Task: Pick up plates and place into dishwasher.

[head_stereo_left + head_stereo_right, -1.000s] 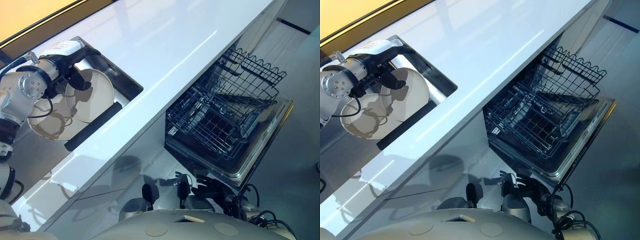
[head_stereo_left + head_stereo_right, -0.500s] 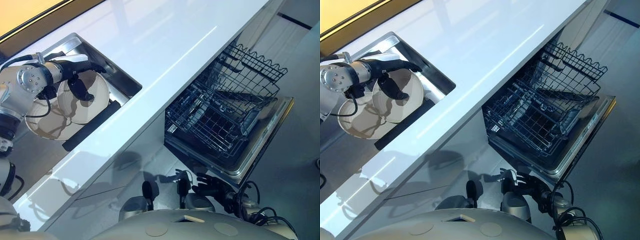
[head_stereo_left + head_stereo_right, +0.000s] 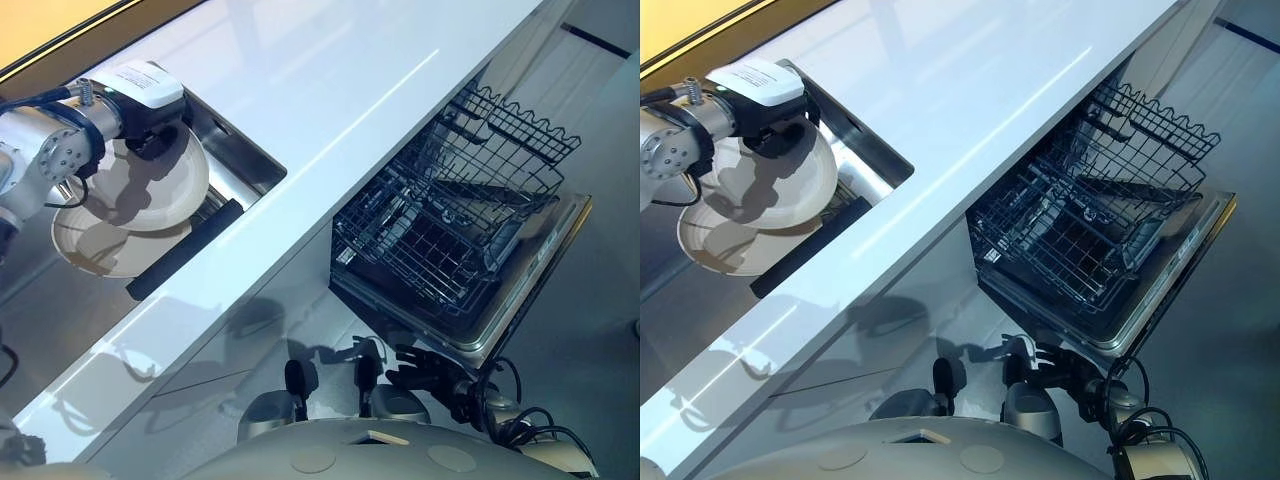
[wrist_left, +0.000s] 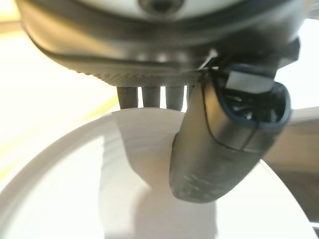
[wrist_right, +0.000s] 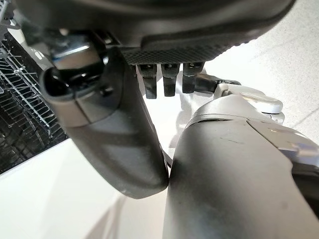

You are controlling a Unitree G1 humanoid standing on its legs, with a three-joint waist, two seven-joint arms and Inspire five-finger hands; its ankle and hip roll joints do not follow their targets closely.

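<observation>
Gripping the rim of a round, cream-coloured plate, the left hand sits over the steel sink set into the glossy white worktop. In the left wrist view the thumb presses on the plate's smooth inner face while the fingers pass behind its far edge, so the plate is pinched between them. That plate is tilted and overlaps a second plate, of the same pale glaze, lying lower in the sink and partly covered by it. A long black bar lies along the sink's near side, just beside both plates.

Below the worktop's edge the dishwasher stands open, its door dropped flat and a dark wire rack pulled out above it; the rack's grid of thin prongs holds no dishes that can be made out.

Low down near the floor is the right hand, small and dark; its own wrist view shows the thumb and short finger stubs hanging loosely, holding nothing.
</observation>
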